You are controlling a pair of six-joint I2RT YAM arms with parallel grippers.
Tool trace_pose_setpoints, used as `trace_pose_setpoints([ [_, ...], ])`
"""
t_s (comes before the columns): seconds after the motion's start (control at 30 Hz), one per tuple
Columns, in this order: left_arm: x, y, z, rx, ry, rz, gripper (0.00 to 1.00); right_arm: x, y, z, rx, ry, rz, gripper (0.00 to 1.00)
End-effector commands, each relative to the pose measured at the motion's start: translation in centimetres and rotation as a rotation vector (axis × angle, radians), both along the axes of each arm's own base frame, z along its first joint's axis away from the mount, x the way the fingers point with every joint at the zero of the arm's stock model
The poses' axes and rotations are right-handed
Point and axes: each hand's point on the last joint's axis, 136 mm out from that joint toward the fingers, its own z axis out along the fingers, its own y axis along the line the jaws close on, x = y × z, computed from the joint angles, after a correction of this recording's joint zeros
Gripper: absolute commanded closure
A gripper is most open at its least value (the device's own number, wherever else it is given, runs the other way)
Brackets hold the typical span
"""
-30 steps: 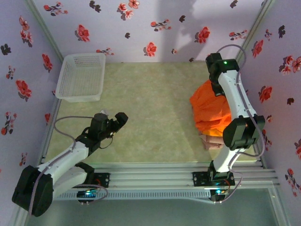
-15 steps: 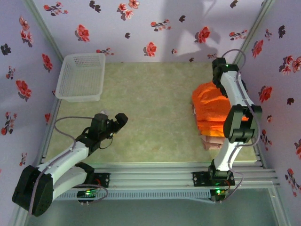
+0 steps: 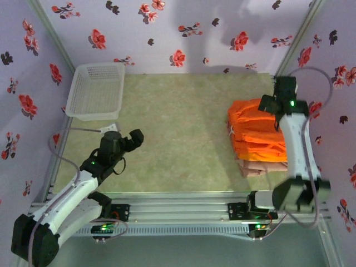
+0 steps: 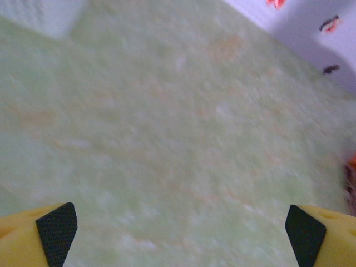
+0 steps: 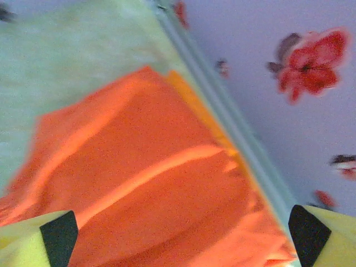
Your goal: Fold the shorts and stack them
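Both the left gripper (image 4: 181,233) and right gripper (image 5: 183,233) are wide apart and empty, so the right should lift off gently to keep the orange shorts (image 5: 139,167) neat on the pink shorts (image 3: 260,168)

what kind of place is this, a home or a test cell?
Probably a staged robot test cell: floral-papered walls box in a green table, aluminium mounting rails run along its near edge, and a mesh basket and stacked shorts look like props.
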Motion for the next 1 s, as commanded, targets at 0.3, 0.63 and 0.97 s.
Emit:
trace_pose_setpoints([
  [0.3,3.0,8.5,2.0,0.521,-0.356,0.266,0.01,1.1,3.0,-8.0,0.018,-0.349,0.187,0.01],
  [0.63,5.5,10.1,1.9,0.639,-0.395,0.298,0.01,2.4,3.9,-13.8,0.029,-0.388,0.239,0.01],
  [0.97,6.1,12.5,0.7,0.653,-0.364,0.327,0.01,4.0,5.1,-15.1,0.041,-0.445,0.292,0.01],
])
